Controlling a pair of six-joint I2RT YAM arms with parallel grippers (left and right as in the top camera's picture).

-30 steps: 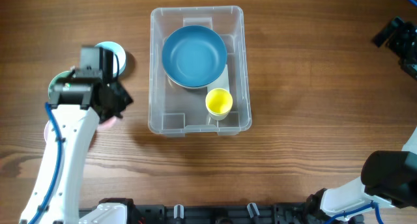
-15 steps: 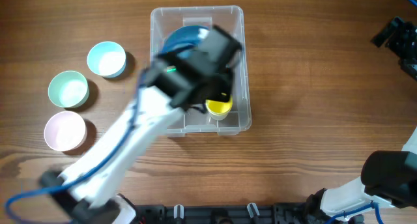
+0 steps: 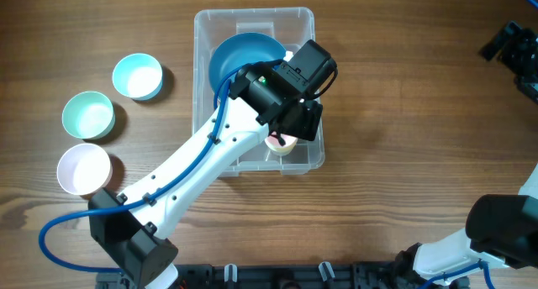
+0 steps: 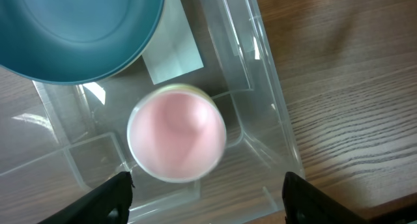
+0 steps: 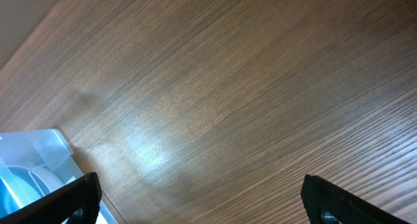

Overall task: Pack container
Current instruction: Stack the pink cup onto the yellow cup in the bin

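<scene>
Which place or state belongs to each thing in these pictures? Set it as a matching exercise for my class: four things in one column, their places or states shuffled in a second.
Things
1. large blue bowl
2. pink cup
3. mint-green bowl
4. left pincer

Places or states
a. on the table, left of the container
b. open, above the container
c. inside the container, upper part in the overhead view
d. inside the container, lower right corner in the overhead view

Pairs: 1-c, 2-d, 3-a, 4-b
</scene>
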